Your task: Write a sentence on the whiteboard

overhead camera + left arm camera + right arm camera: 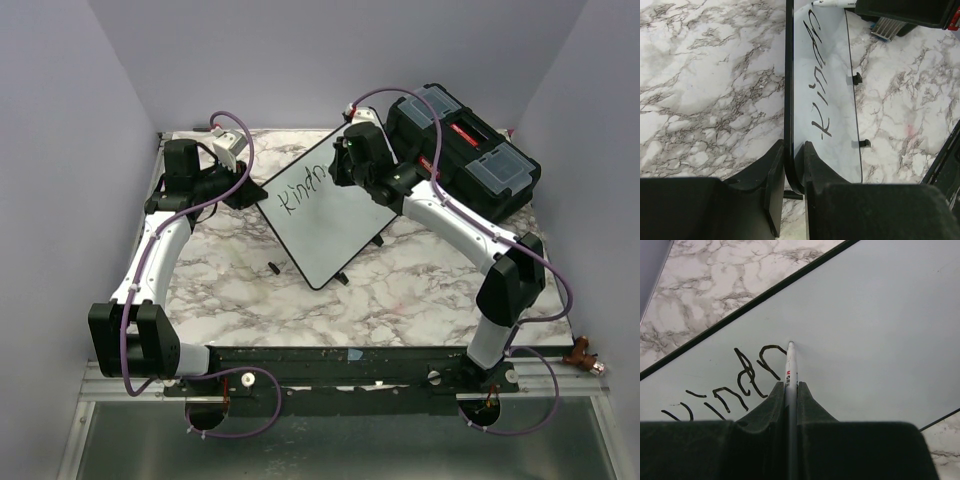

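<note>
The marker (790,360) tip touches the whiteboard (865,315).
The left pincer (794,150) pinches the whiteboard's edge; the right pincer (791,386) pinches the marker, just right of the lettering (735,385).

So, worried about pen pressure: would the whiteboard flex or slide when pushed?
Probably stiff: the whiteboard looks flat and framed, showing no bow. On small feet over the smooth marble tabletop it could skid; the left tool clamping its edge likely prevents that. Its thin panel seems light, so easily nudged.
</note>
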You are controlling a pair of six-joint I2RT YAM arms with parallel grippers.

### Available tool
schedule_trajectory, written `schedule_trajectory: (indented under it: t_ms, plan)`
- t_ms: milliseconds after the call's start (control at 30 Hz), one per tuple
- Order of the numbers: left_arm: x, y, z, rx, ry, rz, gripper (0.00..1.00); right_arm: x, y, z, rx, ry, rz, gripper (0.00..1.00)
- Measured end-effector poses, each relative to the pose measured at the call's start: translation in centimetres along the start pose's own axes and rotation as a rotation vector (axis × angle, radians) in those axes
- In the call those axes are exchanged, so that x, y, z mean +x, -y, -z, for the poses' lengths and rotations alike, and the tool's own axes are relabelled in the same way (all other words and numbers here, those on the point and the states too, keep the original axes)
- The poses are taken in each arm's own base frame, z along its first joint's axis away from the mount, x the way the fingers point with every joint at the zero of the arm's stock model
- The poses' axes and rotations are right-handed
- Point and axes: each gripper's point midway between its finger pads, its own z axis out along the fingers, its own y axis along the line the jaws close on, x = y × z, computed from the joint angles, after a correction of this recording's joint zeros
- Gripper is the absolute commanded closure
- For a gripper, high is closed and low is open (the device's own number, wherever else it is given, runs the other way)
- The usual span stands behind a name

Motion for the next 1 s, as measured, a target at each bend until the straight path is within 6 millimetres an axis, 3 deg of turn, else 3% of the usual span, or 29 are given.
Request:
schedule_trajectory:
  t_ms: [567,1000]
  plan:
    - [0.1,-0.1,0.0,-0.016,-0.004,0.001,1.0,0.7,1.1,-1.2,0.028,-0.018,-0.002,0.99]
    - [0.2,-0.2,0.0,-0.018,-0.008,0.005,1.0,-1.1,1.1,-2.0,0.036,0.011,-0.014,0.99]
